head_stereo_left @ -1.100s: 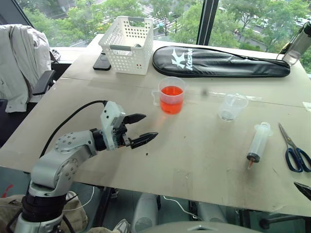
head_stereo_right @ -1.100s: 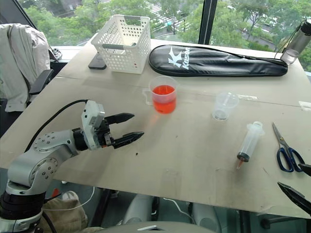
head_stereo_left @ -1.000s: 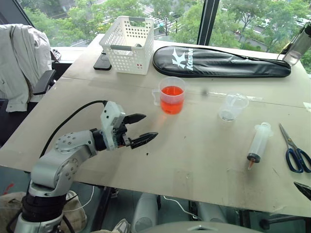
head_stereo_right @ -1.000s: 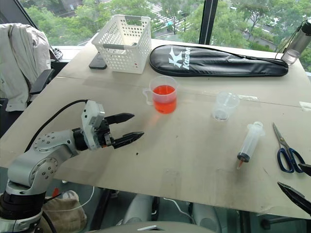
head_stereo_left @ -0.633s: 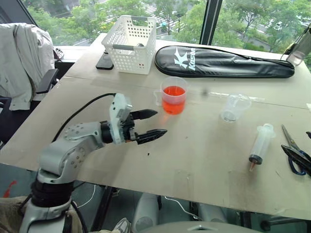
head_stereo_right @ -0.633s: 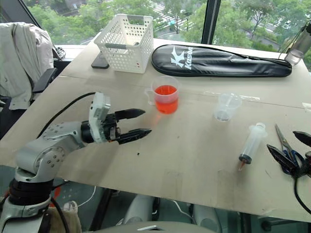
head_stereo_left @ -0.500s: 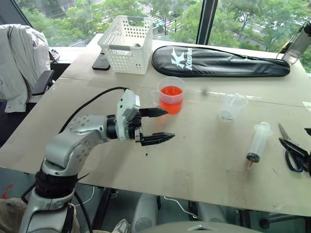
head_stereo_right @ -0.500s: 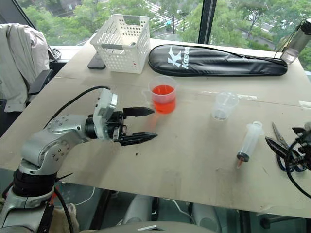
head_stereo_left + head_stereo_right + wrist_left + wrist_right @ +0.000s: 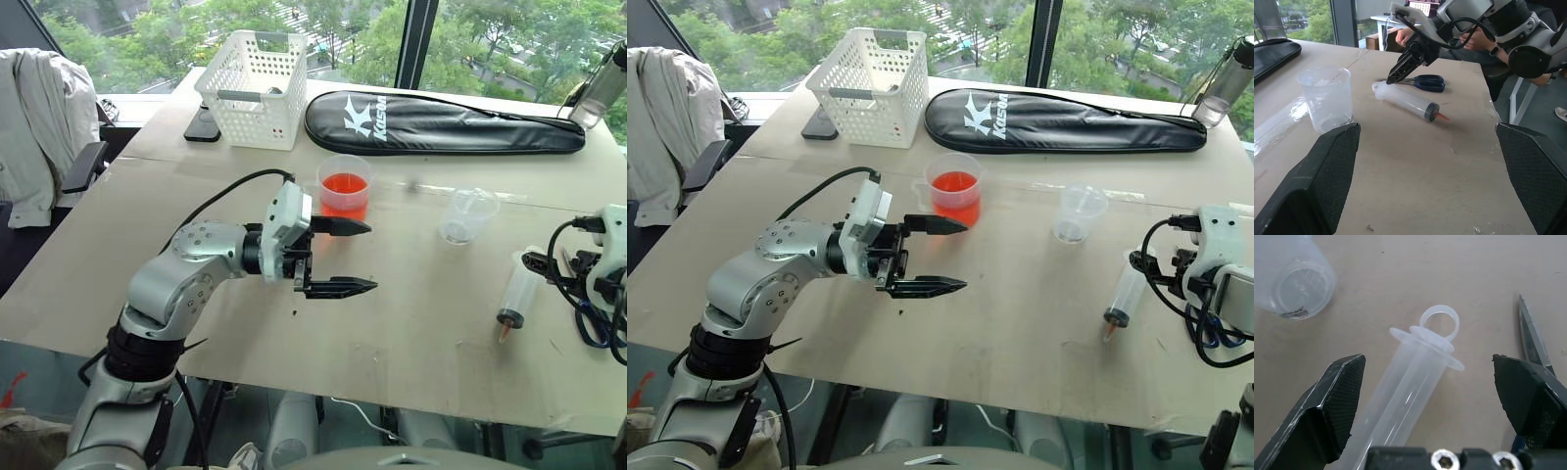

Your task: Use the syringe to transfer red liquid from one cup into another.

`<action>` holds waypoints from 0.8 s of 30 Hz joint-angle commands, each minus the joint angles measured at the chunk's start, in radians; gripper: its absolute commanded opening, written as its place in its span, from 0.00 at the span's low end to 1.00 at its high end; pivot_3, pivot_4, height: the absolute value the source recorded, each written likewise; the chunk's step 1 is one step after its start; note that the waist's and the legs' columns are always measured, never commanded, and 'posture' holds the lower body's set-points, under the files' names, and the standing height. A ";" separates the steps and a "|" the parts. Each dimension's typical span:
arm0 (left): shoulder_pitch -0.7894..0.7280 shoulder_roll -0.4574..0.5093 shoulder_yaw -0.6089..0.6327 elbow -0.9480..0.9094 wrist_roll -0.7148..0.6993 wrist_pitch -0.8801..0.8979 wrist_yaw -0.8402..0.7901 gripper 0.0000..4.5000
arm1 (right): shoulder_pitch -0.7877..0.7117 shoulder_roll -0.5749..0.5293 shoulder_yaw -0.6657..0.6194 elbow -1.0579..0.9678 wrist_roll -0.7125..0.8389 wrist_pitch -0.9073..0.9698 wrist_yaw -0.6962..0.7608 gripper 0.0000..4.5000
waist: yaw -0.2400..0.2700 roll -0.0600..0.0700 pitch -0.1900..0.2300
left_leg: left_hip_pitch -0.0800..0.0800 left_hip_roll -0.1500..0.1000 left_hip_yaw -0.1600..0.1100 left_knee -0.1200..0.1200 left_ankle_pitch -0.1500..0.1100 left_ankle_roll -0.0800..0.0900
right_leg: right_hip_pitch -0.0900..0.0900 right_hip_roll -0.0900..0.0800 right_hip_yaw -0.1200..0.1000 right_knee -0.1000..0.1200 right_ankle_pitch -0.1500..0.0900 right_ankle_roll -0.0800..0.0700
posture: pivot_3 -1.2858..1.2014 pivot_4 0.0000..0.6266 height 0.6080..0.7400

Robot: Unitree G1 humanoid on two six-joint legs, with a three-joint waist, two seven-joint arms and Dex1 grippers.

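Right pincer [image 9: 1430, 396] jaws wide, straddling the syringe [image 9: 1125, 290] barrel near its flange, nothing gripped yet. Left pincer [image 9: 343, 257] also wide and empty, hanging mid-desk just in front of the handled beaker [image 9: 345, 186].

Progress: basically zero. Red liquid [image 9: 344, 191] all in the beaker, small cup [image 9: 467, 215] looks empty, syringe lying flat near the desk's right edge.

Clutter: scissors [image 9: 1532, 345] just beside the syringe, likely snag. Basket [image 9: 250, 74] and racket bag [image 9: 441, 122] along the far edge, out of the way.

Looks like an office or lab space: big windows [image 9: 460, 29] with treetops along the top, a plain worktable [image 9: 411, 323], office chair [image 9: 83, 166] at the left edge.
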 commanded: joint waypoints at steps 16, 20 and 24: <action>0.075 0.024 0.039 -0.112 -0.027 0.010 0.051 1.00 | 0.007 -0.192 0.403 0.205 0.671 -0.398 -0.556 0.99 | -0.010 -0.001 0.001 | 0.000 0.000 0.001 0.001 0.000 0.000 | 0.000 0.002 0.004 0.000 0.000 0.001 | 0.52 0.24 0.88; 0.087 0.030 0.045 -0.120 -0.029 0.012 0.054 1.00 | -0.021 -0.190 0.408 0.244 0.671 -0.377 -0.563 0.99 | -0.011 -0.001 0.001 | 0.000 0.000 0.001 0.000 0.000 0.000 | 0.000 0.002 0.004 0.000 0.000 0.001 | 0.52 0.24 0.88; 0.094 0.026 0.042 -0.128 -0.031 0.013 0.067 1.00 | -0.049 -0.198 0.419 0.285 0.671 -0.351 -0.567 0.99 | -0.011 -0.001 0.001 | 0.000 0.000 0.001 0.000 0.000 0.000 | 0.000 0.002 0.004 0.000 0.000 0.001 | 0.52 0.24 0.88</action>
